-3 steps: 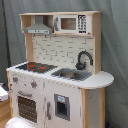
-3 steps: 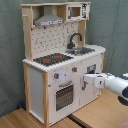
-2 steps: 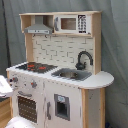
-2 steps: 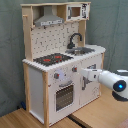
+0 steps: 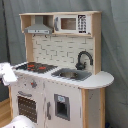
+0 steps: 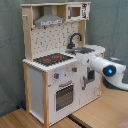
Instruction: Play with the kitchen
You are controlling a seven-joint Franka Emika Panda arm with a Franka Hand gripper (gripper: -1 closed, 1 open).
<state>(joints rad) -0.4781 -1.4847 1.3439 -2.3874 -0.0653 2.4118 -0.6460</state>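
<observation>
White arm has advanced toward the kitchen front since a second ago; it is rising. Gripper state: cannot tell.

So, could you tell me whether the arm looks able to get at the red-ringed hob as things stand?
Probably yes. In the second exterior view the arm reaches in at worktop height beside the kitchen, and the hob lies bare on top, with only the grey hood well above it.
</observation>
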